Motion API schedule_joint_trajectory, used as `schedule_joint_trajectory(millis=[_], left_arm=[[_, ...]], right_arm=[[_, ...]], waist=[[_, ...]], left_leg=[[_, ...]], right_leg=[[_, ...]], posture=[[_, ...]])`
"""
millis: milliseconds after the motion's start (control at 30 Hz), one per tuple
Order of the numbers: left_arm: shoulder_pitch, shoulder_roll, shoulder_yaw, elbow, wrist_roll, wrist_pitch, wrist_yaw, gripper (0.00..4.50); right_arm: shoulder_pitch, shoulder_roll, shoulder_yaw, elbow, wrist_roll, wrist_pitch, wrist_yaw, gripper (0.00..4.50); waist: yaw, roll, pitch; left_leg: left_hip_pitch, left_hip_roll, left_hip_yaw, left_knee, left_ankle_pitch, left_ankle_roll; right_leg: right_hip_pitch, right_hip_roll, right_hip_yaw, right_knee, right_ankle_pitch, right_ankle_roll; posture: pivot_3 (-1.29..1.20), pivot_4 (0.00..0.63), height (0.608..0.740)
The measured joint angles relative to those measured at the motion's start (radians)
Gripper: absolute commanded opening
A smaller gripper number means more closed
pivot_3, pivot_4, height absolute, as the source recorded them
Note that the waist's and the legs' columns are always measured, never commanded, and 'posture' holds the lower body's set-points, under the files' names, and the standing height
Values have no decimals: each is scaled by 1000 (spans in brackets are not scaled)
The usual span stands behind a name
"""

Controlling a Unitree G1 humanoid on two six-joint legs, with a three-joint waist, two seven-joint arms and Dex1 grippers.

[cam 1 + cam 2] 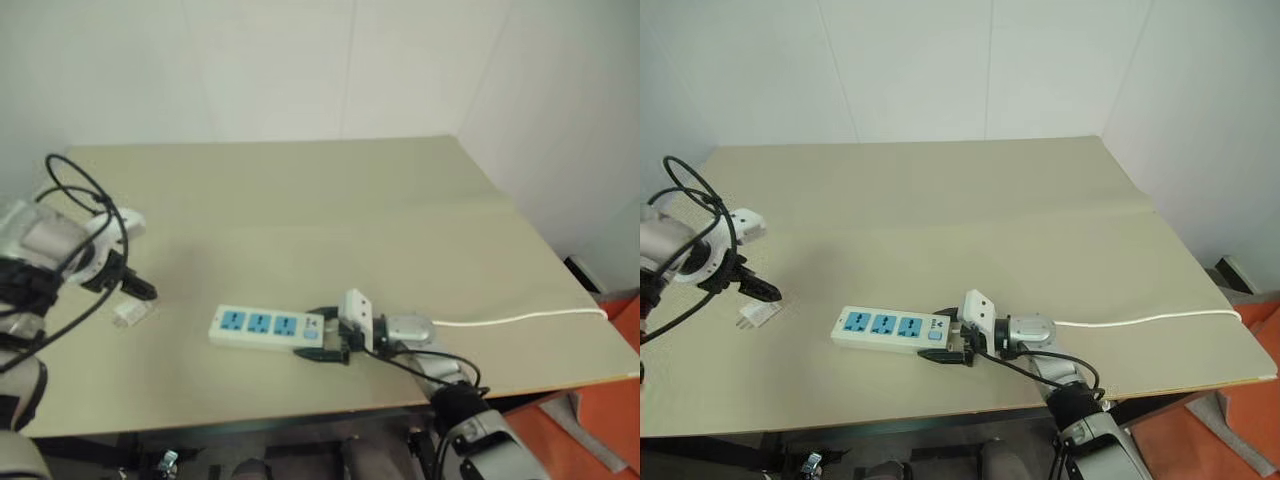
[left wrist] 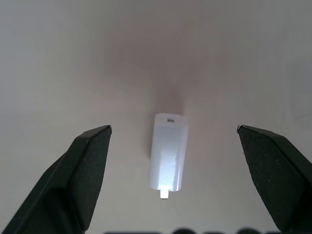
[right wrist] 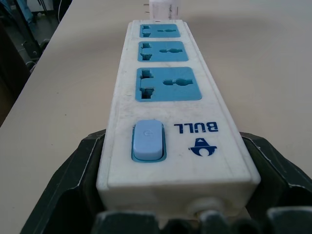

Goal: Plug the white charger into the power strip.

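1. White walls close in a beige table [image 1: 970, 200], and the power strip [image 1: 890, 327] lies near its front edge; I place everything else by that strip.
2. At the strip's switch end, the right gripper [image 1: 952, 345] has a black finger on each side of the casing, closed on it and steadying it.
3. Well off the strip's far end lies the white charger [image 1: 757, 316], flat on the table.
4. Above the charger hangs the left gripper [image 2: 173, 141], its fingers spread wide with the charger between them and untouched.
5. Step in hand, as I judge it: picking up the charger.
6. Next call: lower, close on its sides, then carry it to a blue socket [image 3: 165, 84].
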Motion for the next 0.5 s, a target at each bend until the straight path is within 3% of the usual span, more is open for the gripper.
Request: schedule_joint_trajectory(millis=[500], left_arm=[[-73, -192, -52, 372, 187, -268, -15, 4500]], right_arm=[[26, 1, -2, -40, 0, 28, -43, 3415]], waist=[[6, -1, 0]], left_leg=[[1, 0, 0, 0, 0, 0]], right_leg=[[1, 0, 1, 0, 0, 0]], posture=[[0, 150, 740]])
